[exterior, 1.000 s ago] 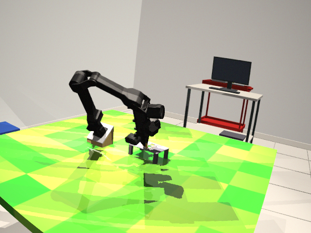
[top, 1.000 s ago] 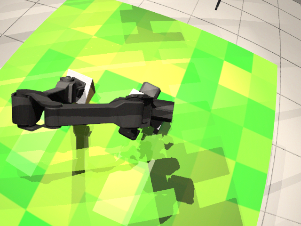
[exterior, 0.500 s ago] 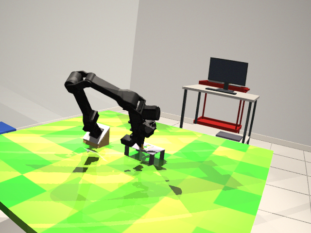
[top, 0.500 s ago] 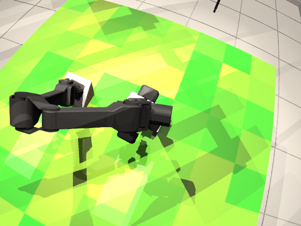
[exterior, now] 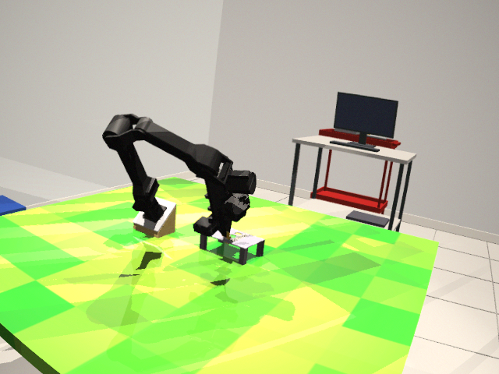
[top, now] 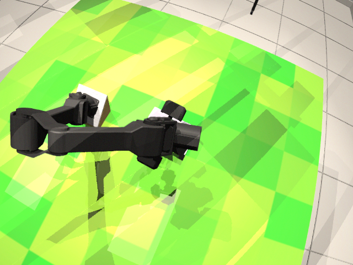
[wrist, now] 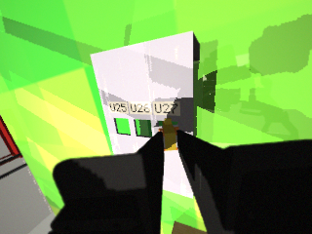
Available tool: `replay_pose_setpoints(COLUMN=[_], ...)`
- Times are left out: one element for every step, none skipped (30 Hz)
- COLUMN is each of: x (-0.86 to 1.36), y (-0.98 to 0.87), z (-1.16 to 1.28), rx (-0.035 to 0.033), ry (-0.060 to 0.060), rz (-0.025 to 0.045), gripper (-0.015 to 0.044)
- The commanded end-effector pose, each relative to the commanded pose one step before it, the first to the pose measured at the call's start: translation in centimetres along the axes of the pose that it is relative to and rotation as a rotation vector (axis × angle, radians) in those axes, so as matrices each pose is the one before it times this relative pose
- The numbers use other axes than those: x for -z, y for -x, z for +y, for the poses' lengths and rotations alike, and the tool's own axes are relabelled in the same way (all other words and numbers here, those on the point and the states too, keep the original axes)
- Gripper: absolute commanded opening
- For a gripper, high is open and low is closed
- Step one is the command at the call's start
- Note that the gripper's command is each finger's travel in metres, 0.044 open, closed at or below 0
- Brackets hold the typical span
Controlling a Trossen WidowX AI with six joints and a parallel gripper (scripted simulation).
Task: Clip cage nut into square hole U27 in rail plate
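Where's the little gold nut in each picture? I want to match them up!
Top: can't be seen; the arm covers that spot.
Exterior: the cage nut is just below centre, at the fingertips.
Wrist: near the middle, just below the U27 label.
Shared landmark: the white rail plate.

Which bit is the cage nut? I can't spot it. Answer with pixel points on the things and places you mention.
Find the white rail plate point(exterior: 253, 240) point(wrist: 127, 73) on short dark legs, under the black arm's gripper point(exterior: 228, 237) point(wrist: 169, 136). Just below the U27 label point(wrist: 166, 108), the cage nut point(wrist: 169, 138) is the small brass-coloured piece between the fingertips; its neighbours, U25 and U26, are open square holes.
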State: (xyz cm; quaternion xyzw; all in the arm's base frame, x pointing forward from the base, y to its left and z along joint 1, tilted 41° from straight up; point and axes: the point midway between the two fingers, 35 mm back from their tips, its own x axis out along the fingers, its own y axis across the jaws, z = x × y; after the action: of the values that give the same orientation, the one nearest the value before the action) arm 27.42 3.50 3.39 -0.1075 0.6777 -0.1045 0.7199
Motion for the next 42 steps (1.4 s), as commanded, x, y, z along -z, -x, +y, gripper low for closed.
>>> replay_pose_setpoints(x=[0.020, 0.000, 0.000, 0.000, -0.001, 0.000, 0.000, 0.000, 0.000, 0.000, 0.000, 0.000, 0.000, 0.000, 0.000, 0.000, 0.000, 0.000, 0.000, 0.000, 0.000, 0.000, 0.000, 0.000, 0.000, 0.000, 0.000, 0.000, 0.000, 0.000, 0.000, 0.000, 0.000, 0.000, 0.000, 0.000, 0.000, 0.000, 0.000, 0.000, 0.000, 0.000], y=[-0.022, 0.002, 0.002, 0.003, 0.003, 0.000, -0.001, 0.000, 0.001, 0.002, 0.003, 0.000, 0.001, 0.001, 0.002, 0.002, 0.002, 0.003, 0.003, 0.000, -0.001, 0.001, 0.001, 0.001, 0.000, 0.001, 0.001, 0.001, 0.002, 0.002, 0.003, 0.003, 0.000, 0.001, 0.001, 0.002, 0.000, 0.000, -0.001, -0.002, -0.002, -0.001], z=[-0.008, -0.016, -0.017, -0.020, -0.022, -0.004, -0.005, -0.007, -0.006, -0.013, -0.021, -0.004, -0.008, -0.012, -0.013, -0.016, -0.019, -0.022, -0.024, -0.004, -0.005, -0.008, -0.012, -0.007, -0.004, -0.008, -0.011, -0.014, -0.017, -0.022, -0.025, -0.021, -0.004, -0.006, -0.013, -0.016, -0.007, -0.008, -0.001, -0.002, -0.001, 0.002], rx=[-0.00962, -0.00214, -0.00239, -0.00271, -0.00298, -0.00036, -0.00033, -0.00030, -0.00019, -0.00040, -0.00066, -0.00054, -0.00097, -0.00144, -0.00168, -0.00199, -0.00236, -0.00277, -0.00305, -0.00037, -0.00034, -0.00031, -0.00050, -0.00024, -0.00046, -0.00095, -0.00128, -0.00166, -0.00210, -0.00260, -0.00302, -0.00253, -0.00030, -0.00028, -0.00061, -0.00076, -0.00027, -0.00025, 0.00080, 0.00075, 0.00071, 0.00062], ry=[0.0026, 0.0000, 0.0000, 0.0000, 0.0000, 0.0000, 0.0000, 0.0000, 0.0000, 0.0000, 0.0000, 0.0000, 0.0000, 0.0000, 0.0000, 0.0000, 0.0000, 0.0000, 0.0000, 0.0000, 0.0000, 0.0000, 0.0000, 0.0000, 0.0000, 0.0000, 0.0000, 0.0000, 0.0000, 0.0000, 0.0000, 0.0000, 0.0000, 0.0000, 0.0000, 0.0000, 0.0000, 0.0000, 0.0000, 0.0000, 0.0000, 0.0000], rz=[0.00103, -0.00002, -0.00003, -0.00005, -0.00007, 0.00001, 0.00001, 0.00002, 0.00001, 0.00003, 0.00005, 0.00000, 0.00000, 0.00000, 0.00000, -0.00001, -0.00002, -0.00003, -0.00005, 0.00001, 0.00001, 0.00001, 0.00002, 0.00001, 0.00001, 0.00001, 0.00001, 0.00001, 0.00000, -0.00001, -0.00002, -0.00003, 0.00000, 0.00001, 0.00001, 0.00001, 0.00001, 0.00001, 0.00000, 0.00001, 0.00001, 0.00002], gripper=[0.0032, 0.0032, 0.0032, 0.0032, 0.0032, 0.0032, 0.0032, 0.0032, 0.0032, 0.0032, 0.0032, 0.0032, 0.0032, 0.0032, 0.0032, 0.0032, 0.0032, 0.0032, 0.0032, 0.0032, 0.0032, 0.0032, 0.0032, 0.0032, 0.0032, 0.0032, 0.0032, 0.0032, 0.0032, 0.0032, 0.0032, 0.0032, 0.0032, 0.0032, 0.0032, 0.0032, 0.0032, 0.0032, 0.0032, 0.0032, 0.0032, 0.0032])
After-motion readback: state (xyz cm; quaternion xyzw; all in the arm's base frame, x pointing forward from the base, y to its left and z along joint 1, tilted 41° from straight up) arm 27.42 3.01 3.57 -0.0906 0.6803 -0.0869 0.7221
